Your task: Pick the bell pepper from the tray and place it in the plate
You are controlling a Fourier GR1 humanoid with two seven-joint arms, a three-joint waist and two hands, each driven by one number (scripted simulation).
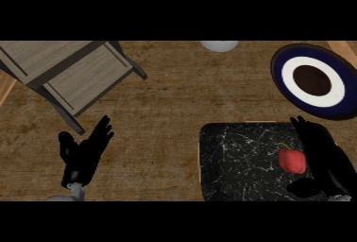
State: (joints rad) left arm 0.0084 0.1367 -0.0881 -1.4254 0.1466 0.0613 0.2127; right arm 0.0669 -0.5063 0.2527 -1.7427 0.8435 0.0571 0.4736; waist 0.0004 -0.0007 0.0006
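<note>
- Closing in for the grasp: right hand (326,158) sits just right of the bell pepper (293,160), fingers straight, thumb splayed below it. Hand is open and holds nothing.
- Pepper lies on the right part of the black marbled tray (230,156), stem pointing away; looks not yet lifted.
- Hand comes in on the plate side, so the carry to the plate (317,113) should be short (blue rim, just past the tray's far right corner).
- Left hand (87,151) rests open at the left, well clear.
</note>
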